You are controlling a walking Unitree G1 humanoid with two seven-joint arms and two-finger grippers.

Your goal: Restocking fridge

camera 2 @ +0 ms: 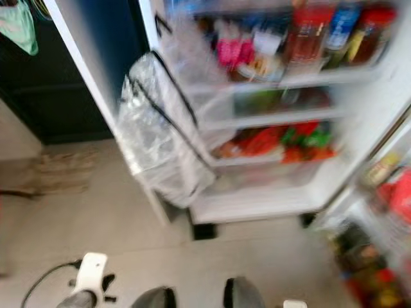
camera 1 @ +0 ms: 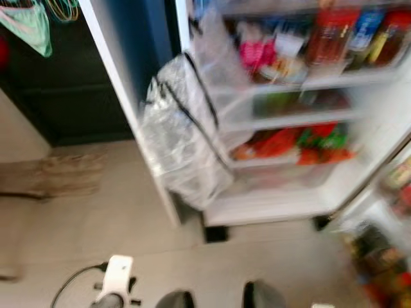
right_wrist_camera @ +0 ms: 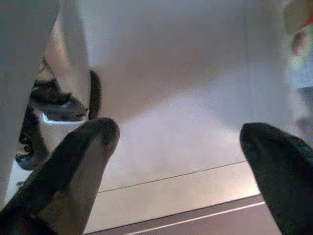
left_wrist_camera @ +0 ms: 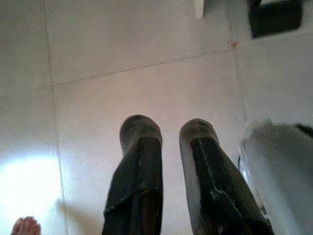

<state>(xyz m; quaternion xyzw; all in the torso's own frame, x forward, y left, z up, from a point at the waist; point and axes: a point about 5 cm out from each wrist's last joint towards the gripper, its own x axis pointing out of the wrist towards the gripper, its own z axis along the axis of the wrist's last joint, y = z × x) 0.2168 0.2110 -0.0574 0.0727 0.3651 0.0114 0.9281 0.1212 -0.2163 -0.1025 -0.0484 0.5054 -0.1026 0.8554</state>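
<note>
The fridge (camera 1: 359,192) stands open ahead of the robot, and the head views are blurred. A clear plastic bag (camera 1: 183,138) with dark strap-like lines hangs against the fridge's left edge, beside the white door panel (camera 1: 122,102), with its lower end just above the tiled floor (camera 1: 96,224). Inside the fridge, the upper shelf (camera 1: 347,78) carries red and blue bottles (camera 1: 334,35) and pink packages (camera 1: 257,51); a shelf below it holds red and green packed items (camera 1: 295,144), the exact contents of which cannot be told. To the right of the fridge, further colourful goods (camera 1: 385,256) sit low near the floor, blurred. To the left of the fridge, a worn mat (camera 1: 58,173) lies on the floor before a dark unit. The left end effector (left_wrist_camera: 168,142) points down at the floor tiles, well short of the fridge, its two black fingers (left_wrist_camera: 139,161) slightly apart and released, grasping nothing. The right end effector (right_wrist_camera: 181,147) also faces the floor near the fridge base, its fingers (right_wrist_camera: 73,166) spread wide and released, grasping nothing. A white part of the left arm (camera 1: 117,276) with a black cable shows at the lower edge of the head views.
</note>
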